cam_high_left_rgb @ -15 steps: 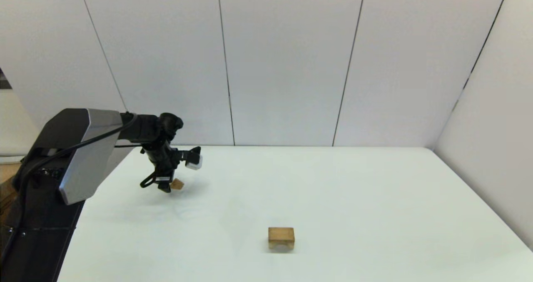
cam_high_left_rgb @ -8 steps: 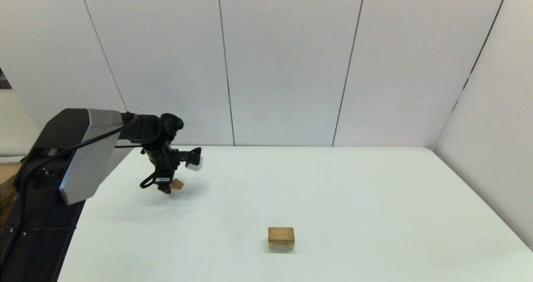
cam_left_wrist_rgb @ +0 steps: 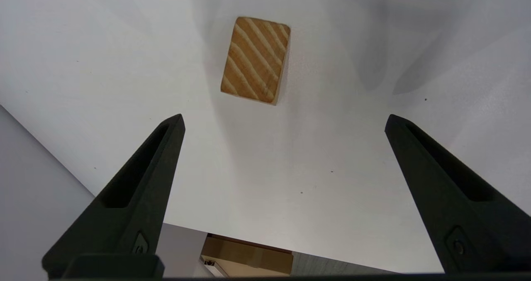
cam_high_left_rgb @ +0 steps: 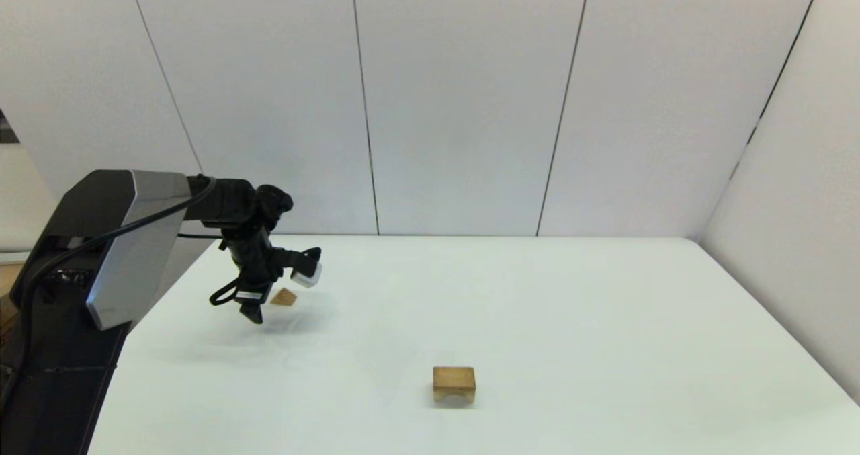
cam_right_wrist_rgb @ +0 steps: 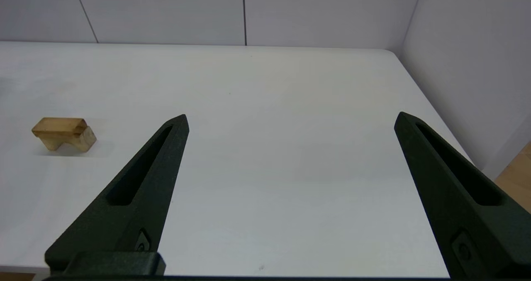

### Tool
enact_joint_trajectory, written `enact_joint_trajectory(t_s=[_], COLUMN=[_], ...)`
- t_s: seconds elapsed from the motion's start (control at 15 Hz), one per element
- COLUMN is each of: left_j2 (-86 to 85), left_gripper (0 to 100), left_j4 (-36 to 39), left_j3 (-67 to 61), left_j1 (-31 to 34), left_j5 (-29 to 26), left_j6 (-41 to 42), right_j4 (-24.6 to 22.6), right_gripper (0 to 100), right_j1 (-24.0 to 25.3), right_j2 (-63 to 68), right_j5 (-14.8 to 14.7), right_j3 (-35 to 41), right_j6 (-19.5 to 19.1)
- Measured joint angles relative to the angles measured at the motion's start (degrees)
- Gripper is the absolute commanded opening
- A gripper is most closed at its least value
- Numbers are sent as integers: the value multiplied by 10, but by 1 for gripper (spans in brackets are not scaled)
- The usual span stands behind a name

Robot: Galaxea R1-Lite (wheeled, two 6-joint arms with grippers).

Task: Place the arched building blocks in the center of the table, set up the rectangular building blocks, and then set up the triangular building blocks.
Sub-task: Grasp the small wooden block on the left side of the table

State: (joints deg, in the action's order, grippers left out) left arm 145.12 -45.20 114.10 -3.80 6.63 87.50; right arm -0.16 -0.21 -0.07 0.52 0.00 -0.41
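Looking through the head view, I see my left gripper [cam_high_left_rgb: 254, 312] hanging at middle left, jaws apart, beside the wedge [cam_high_left_rgb: 283, 298] lying on the table [cam_high_left_rgb: 571, 320]; the arched block [cam_high_left_rgb: 454, 383] stands lower centre.

Left wrist view: the striped wedge [cam_left_wrist_rgb: 256, 60] sits upper centre, untouched.

Right wrist view: the right gripper [cam_right_wrist_rgb: 290, 119] is spread wide, the arched block [cam_right_wrist_rgb: 64, 133] at middle left.

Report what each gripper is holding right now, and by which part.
Nothing is held. The left gripper is open above the table, with the striped wood block lying free beyond its fingertips. The right gripper is open and empty too.

Bright, even light; soft faint shadows
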Motion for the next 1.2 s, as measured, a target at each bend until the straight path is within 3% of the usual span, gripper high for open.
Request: enact_joint_trajectory(t_s=[1.2], left_j2=[21], left_gripper=[100], left_j4=[56], left_j3=[8], left_j1=[-18], left_j5=[3], left_j6=[-5], right_j4=[0], right_gripper=[100], right_j1=[0], right_j2=[0], right_j5=[0], right_j3=[0], right_j6=[0])
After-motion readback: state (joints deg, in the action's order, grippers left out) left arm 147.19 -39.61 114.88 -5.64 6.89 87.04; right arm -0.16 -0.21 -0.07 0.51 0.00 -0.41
